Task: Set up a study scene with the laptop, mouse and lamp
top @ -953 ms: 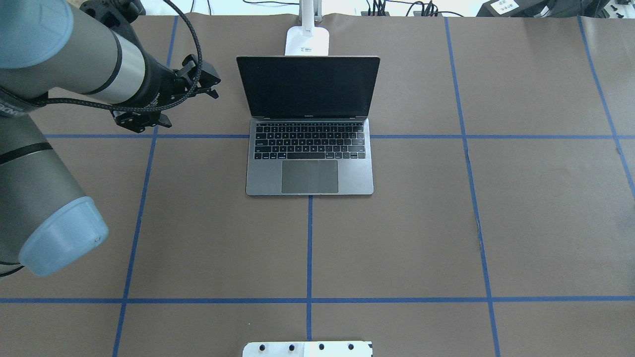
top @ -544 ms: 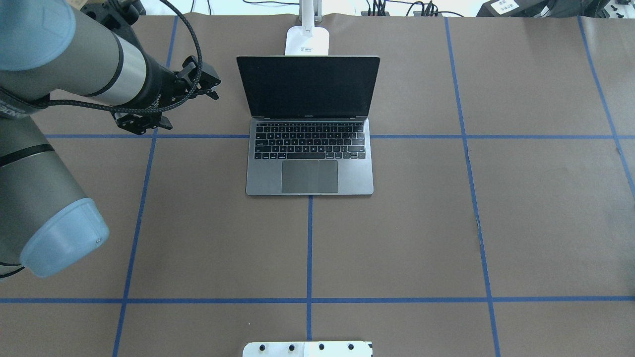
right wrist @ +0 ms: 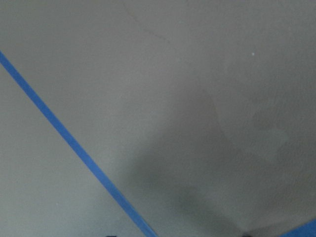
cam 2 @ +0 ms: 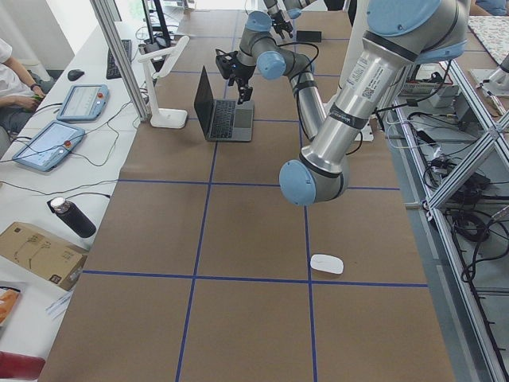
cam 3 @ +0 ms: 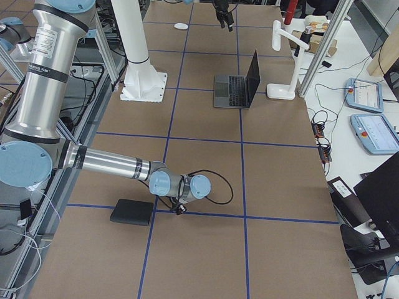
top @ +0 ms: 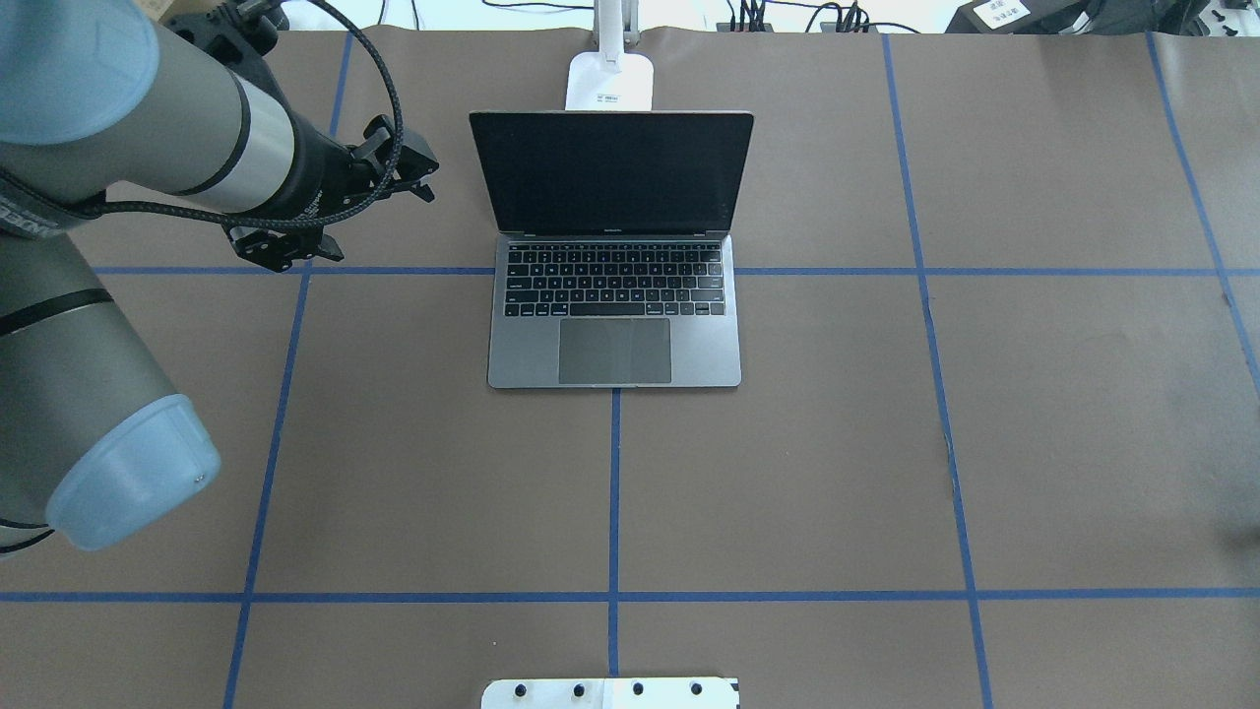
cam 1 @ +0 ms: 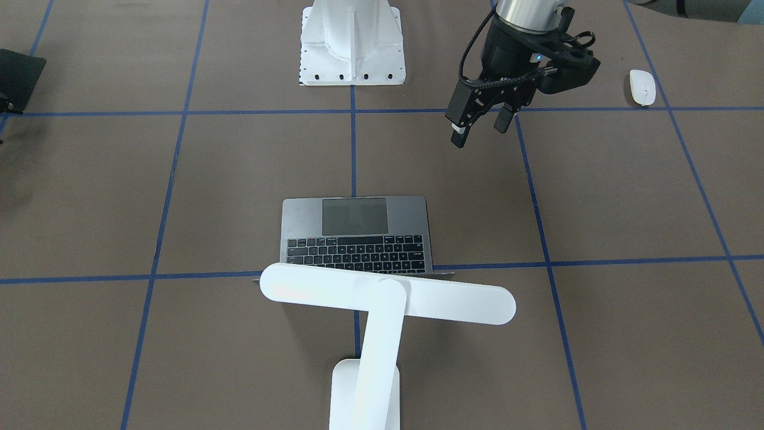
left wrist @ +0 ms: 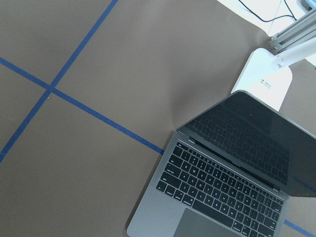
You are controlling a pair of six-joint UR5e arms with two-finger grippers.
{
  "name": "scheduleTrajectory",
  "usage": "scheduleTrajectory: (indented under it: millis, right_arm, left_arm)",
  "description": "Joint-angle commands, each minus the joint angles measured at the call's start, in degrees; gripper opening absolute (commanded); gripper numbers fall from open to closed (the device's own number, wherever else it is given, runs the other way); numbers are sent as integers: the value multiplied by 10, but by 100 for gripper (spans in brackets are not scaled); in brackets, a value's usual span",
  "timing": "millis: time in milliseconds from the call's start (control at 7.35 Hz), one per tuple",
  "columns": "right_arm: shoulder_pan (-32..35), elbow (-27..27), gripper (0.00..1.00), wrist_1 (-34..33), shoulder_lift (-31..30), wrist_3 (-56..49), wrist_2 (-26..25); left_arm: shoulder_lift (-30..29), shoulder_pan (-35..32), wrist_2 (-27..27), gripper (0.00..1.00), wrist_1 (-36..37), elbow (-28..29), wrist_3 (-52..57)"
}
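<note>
Where the lamp (cam 1: 388,295) head crosses, the laptop (cam 1: 356,233) screen is hidden.

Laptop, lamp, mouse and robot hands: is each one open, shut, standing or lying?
laptop: open, screen dark.
lamp: standing upright behind the laptop.
mouse: lying on the table, untouched.
left gripper: open, empty, above the table.
right gripper: low by the table; open.

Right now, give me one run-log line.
left gripper open, empty | laptop open | lamp behind laptop | mouse ungrasped | right gripper open
</note>
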Motion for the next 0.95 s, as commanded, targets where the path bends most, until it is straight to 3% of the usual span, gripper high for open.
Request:
scheduleTrajectory:
  millis: [0,136,544,817]
  right_arm:
    - [56,30,90,-203,53,-136,-56]
    - [79,25,92,-279,94,-185,-89]
    - [81,10,97,-436,101,-273,-70]
    - [81,-33,97,-450,98,-314,-51]
  left_arm:
    - [1,1,0,99,-1,1,-4]
    - [1,4,1,99,-4,3,-4]
    - [0,5,3,99,-5,3,-4]
    - [-1,13,18,99,-5,3,-8]
